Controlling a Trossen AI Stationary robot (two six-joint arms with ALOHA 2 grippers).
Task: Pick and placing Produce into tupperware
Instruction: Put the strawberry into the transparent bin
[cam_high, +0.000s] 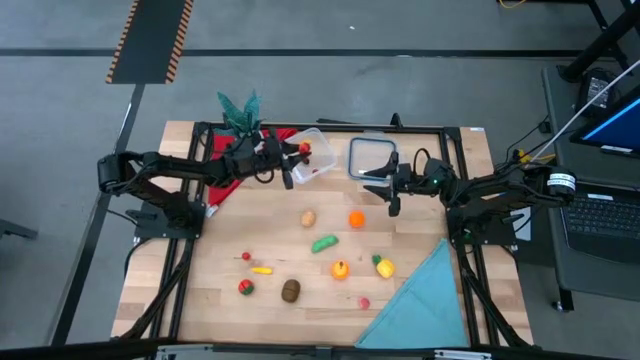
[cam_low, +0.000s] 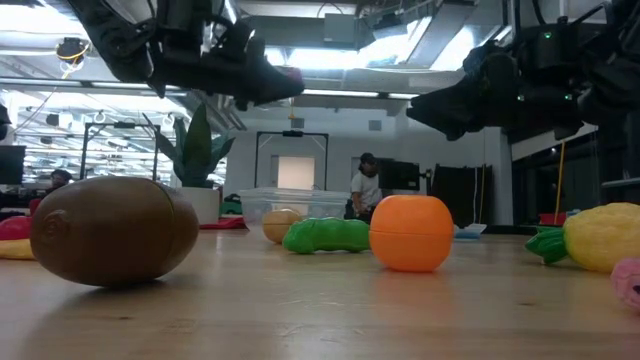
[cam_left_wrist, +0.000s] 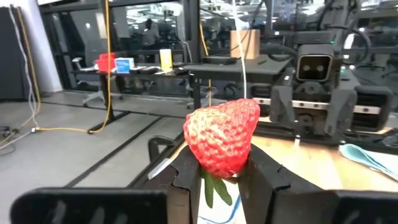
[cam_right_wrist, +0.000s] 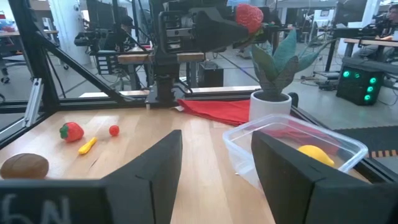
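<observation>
My left gripper (cam_high: 295, 155) is shut on a red toy strawberry (cam_left_wrist: 224, 137) and hangs in the air at the left edge of the clear tupperware (cam_high: 312, 156) at the table's far side. The tupperware (cam_right_wrist: 292, 148) has a yellow piece (cam_right_wrist: 314, 154) inside. My right gripper (cam_high: 386, 187) stands open with nothing between its fingers, to the right of the tupperware, near the lid (cam_high: 372, 158). More produce lies on the table: a potato (cam_high: 308, 217), an orange (cam_high: 356, 219), a green pod (cam_high: 324, 243), a kiwi (cam_high: 290, 290) and others. My left gripper pinches the strawberry between its two fingers (cam_left_wrist: 186, 177) at its green leafy end (cam_left_wrist: 214, 186). The red body sticks out past the fingertips. The fingers lie level and come from the table's left. The strawberry is lifted clear of the table.
A potted plant (cam_high: 240, 108) and a red cloth (cam_high: 225, 168) are at the far left, behind my left arm. A teal cloth (cam_high: 420, 300) covers the near right corner. Corn (cam_high: 383, 266), a small pepper (cam_high: 340, 269) and small red pieces (cam_high: 245, 287) lie near the front.
</observation>
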